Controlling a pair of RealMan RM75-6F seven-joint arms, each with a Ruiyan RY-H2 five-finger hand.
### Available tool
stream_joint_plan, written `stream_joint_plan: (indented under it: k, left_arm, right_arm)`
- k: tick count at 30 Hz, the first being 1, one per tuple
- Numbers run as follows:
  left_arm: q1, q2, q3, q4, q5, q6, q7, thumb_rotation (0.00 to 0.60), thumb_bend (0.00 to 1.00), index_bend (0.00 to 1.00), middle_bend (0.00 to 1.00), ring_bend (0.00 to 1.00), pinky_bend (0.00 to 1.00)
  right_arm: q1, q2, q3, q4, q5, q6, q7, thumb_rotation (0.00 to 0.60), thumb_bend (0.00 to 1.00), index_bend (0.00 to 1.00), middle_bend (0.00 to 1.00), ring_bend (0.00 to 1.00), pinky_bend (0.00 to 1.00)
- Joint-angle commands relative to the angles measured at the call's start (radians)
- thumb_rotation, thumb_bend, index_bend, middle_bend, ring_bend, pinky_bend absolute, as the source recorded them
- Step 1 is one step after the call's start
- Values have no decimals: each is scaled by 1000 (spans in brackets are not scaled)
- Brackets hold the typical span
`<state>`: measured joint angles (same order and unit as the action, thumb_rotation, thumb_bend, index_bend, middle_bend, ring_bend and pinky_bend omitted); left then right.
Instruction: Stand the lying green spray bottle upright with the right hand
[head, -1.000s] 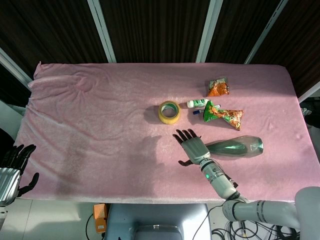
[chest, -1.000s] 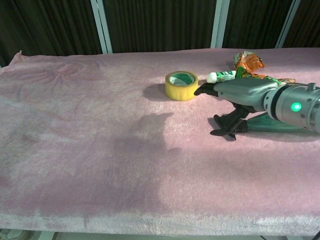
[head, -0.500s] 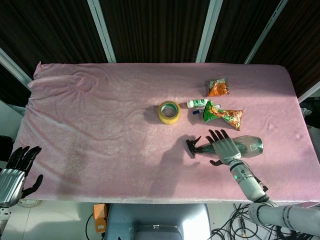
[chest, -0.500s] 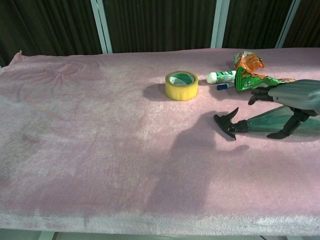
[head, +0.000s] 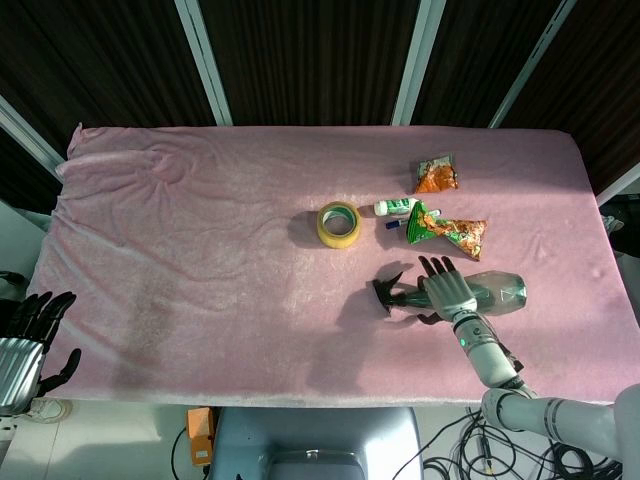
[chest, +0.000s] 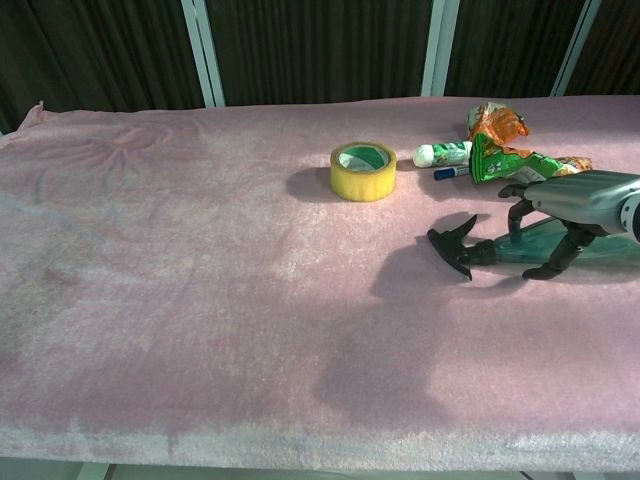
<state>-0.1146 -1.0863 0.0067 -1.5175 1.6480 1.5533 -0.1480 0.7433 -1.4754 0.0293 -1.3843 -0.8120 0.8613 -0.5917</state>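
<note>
Head view: the bottle (head: 470, 294) lay flat on the cloth (head: 200, 250), nozzle leftward, your right hand (head: 450, 290) draped over its neck, fingers spread (no grip closed yet). Chest view: fingertips (chest: 533, 272) arched down around the bottle (chest: 500, 248); gripping and standing it remained.

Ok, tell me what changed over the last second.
The right hand moved rightward from beside the trigger to over the green spray bottle, fingers curling down around its neck; a firm grip isn't clear. The bottle still lies flat. Tape roll, snack packets and left hand stayed put.
</note>
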Motion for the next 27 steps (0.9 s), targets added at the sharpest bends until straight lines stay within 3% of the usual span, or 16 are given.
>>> stream_joint_plan:
  k: [1, 5, 8, 15, 21, 27]
  left_arm:
    - [0, 0, 1, 0, 0, -2, 0, 600, 419, 22, 92, 0, 42]
    - [-1, -1, 0, 1, -2, -4, -1, 600, 416, 18, 93, 0, 42]
    - [-1, -2, 0, 0, -3, -5, -1, 600, 419, 16, 94, 0, 42]
    - [-5, -5, -1, 0, -8, -15, 5, 600, 419, 15, 96, 0, 42]
    - [-9, -6, -2, -4, -11, -23, 13, 600, 419, 14, 96, 0, 42]
    - [-8, -4, 0, -4, -9, -20, 12, 600, 419, 13, 95, 0, 42]
  right_arm:
    - [-1, -23, 7, 21, 17, 33, -24, 600, 370, 740, 120, 9, 209]
    - [-21, -34, 19, 23, -43, 80, 22, 600, 402, 862, 207, 97, 288]
    - [-48, -35, 38, 19, -128, 128, 119, 600, 402, 880, 224, 108, 296]
    - [-92, -21, 115, -34, -325, 249, 395, 600, 402, 884, 227, 114, 296]
    - [-120, -79, 183, -62, -490, 378, 725, 600, 402, 863, 237, 127, 297]
    - [-130, -124, 199, -35, -538, 401, 888, 600, 402, 861, 247, 137, 296]
